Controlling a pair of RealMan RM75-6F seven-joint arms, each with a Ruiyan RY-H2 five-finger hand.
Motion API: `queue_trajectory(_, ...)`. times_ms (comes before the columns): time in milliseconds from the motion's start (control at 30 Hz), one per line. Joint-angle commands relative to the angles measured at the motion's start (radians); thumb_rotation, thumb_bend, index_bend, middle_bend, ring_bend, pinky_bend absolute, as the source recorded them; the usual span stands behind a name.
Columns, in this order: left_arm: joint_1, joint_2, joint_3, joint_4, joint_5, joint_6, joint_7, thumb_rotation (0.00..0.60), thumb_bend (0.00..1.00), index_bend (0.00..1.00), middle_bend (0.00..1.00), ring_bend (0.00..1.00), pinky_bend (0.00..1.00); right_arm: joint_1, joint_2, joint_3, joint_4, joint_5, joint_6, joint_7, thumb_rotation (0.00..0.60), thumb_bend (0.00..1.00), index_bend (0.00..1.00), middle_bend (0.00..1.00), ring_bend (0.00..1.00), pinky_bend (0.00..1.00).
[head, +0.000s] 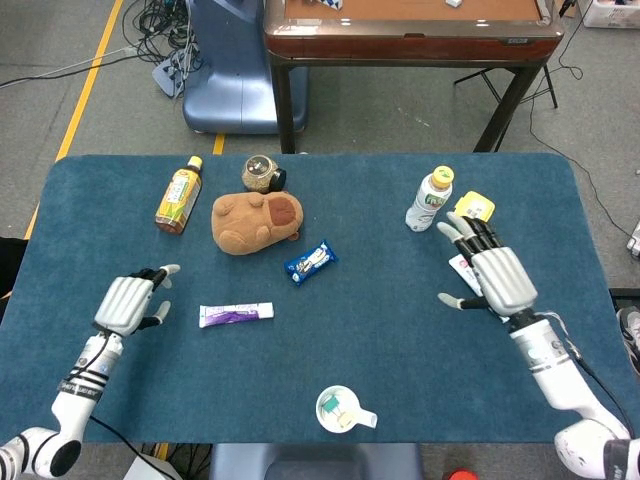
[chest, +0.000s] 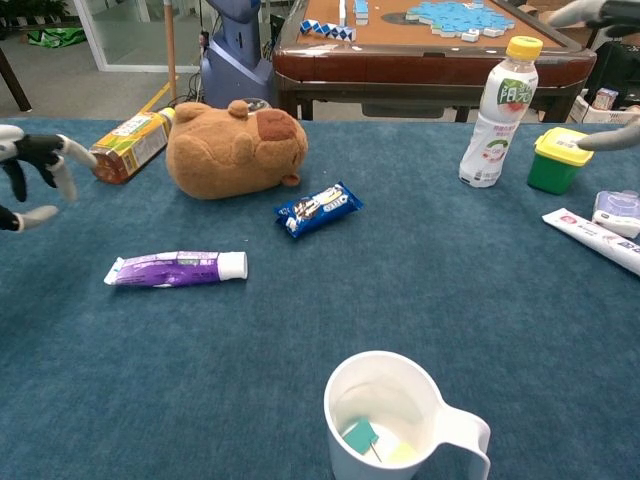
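- One purple toothpaste tube (head: 236, 314) lies flat on the blue table (head: 330, 350), white cap toward my right, nothing touching it.
- My left hand (head: 127, 301) hangs just to the left of the tube, apart from it, fingers spread and holding nothing; in the chest view only its fingertips (chest: 30, 170) show at the left edge.
- My right hand (head: 490, 275) is well apart from the tube, at the far right of the table, also spread wide with nothing in it.
- Under my right hand's fingers lies a white toothpaste tube (chest: 592, 238); whether they touch, I cannot tell.
- Just past that hand stand a green box with a yellow lid (head: 473, 208) and a white drink bottle with a yellow cap (head: 428, 199).
- Beyond the purple tube sit a blue snack packet (head: 311, 262) and a brown plush capybara (head: 255, 221).
- Behind the plush are a small jar (head: 262, 174) and a yellow-labelled bottle (head: 179, 194) lying down.
- Near my edge stands a white cup (head: 341, 408) with small bits inside.
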Motion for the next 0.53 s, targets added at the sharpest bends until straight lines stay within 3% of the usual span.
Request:
queue_trajectory(33,0.084,0.039,0.011,-0.039,-0.008,0.109,0.035,0.600,0.40,0.23,0.38,0.29,0.40,-0.108,0.013,-0.045,0.002,0.025,0.112,-0.098,0.600,0.09,0.00,0.05,0.00,0.03)
queue_trajectory(300,0.222,0.074,0.060,-0.102,0.046,0.287,0.098,0.600,0.40,0.29,0.38,0.29,0.39,-0.262,-0.001,-0.097,0.009,0.029,0.251,-0.144,0.600,0.13,0.01,0.12,0.00,0.04)
queue_trajectory(533,0.307,0.071,0.086,-0.121,0.106,0.399,0.129,0.600,0.40,0.31,0.38,0.29,0.38,-0.333,-0.005,-0.117,0.005,0.017,0.290,-0.139,0.600,0.14,0.06,0.14,0.01,0.04)
